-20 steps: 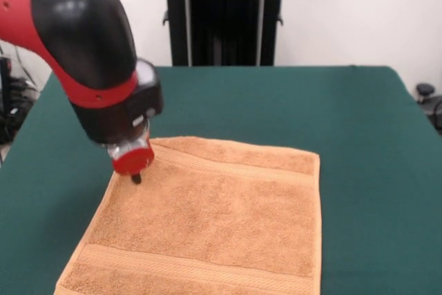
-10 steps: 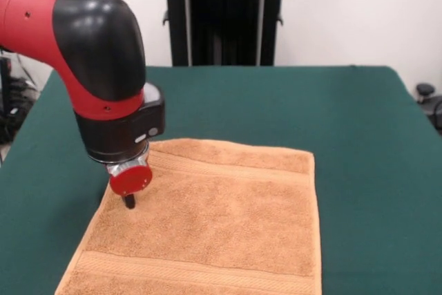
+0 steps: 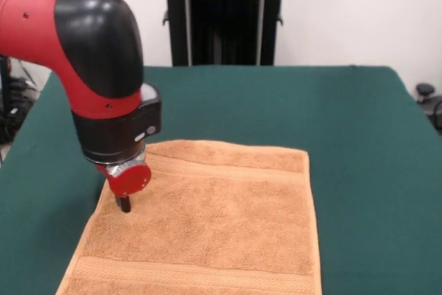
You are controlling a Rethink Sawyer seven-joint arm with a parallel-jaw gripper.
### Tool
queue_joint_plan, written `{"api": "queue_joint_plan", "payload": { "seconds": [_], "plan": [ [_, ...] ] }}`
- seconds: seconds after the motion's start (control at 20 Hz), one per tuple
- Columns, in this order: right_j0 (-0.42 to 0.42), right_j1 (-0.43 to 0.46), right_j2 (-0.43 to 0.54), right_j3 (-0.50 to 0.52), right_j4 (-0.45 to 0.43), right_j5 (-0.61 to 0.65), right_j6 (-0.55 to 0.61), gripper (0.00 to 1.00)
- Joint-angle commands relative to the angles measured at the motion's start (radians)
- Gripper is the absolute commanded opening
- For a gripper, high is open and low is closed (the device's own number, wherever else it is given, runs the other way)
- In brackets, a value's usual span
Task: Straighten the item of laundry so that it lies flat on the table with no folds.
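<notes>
The item of laundry point(image 3: 214, 219), an orange-tan terry towel with woven bands near its far and near ends, lies spread on the dark green table point(image 3: 359, 136), its near end cut off by the bottom of the picture. No fold shows in the part I see. My gripper point(image 3: 123, 204) reaches down from the red and black arm and presses its dark tip onto the towel near its left edge, toward the far left corner. The tip points nearly straight down.
A black stand point(image 3: 224, 12) rises behind the table's far edge. Bare green felt stretches to the right of the towel and beyond its far end.
The gripper has moved toward the near left, dragging the towel with it. The towel's far right corner has shifted left, and its right edge now slants more.
</notes>
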State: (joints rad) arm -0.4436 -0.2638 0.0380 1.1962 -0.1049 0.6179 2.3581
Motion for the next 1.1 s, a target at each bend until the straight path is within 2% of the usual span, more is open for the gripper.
{"api": "queue_joint_plan", "payload": {
  "seconds": [0.05,0.15,0.25,0.3,0.45,0.55,0.65,0.95,1.0,1.1],
  "plan": [
    [-0.290,0.451,0.403,-0.082,-0.467,-0.667,-0.342,0.00],
    [-0.398,0.499,0.556,-0.083,-0.613,-0.672,-0.364,0.00],
    [-0.471,0.549,0.667,-0.080,-0.678,-0.647,-0.356,0.00],
    [-0.464,0.551,0.672,-0.086,-0.699,-0.669,-0.278,0.00],
    [-0.495,0.600,0.743,-0.094,-0.740,-0.692,-0.144,0.00],
    [-0.413,0.563,0.658,-0.119,-0.695,-0.782,0.008,0.00],
    [-0.323,0.527,0.542,-0.136,-0.586,-0.852,0.091,0.00],
    [-0.241,0.468,0.417,-0.117,-0.429,-0.750,0.079,0.00],
    [-0.273,0.474,0.456,-0.106,-0.435,-0.707,0.037,0.00],
    [-0.273,0.470,0.456,-0.103,-0.425,-0.681,-0.001,0.00]
  ]
}}
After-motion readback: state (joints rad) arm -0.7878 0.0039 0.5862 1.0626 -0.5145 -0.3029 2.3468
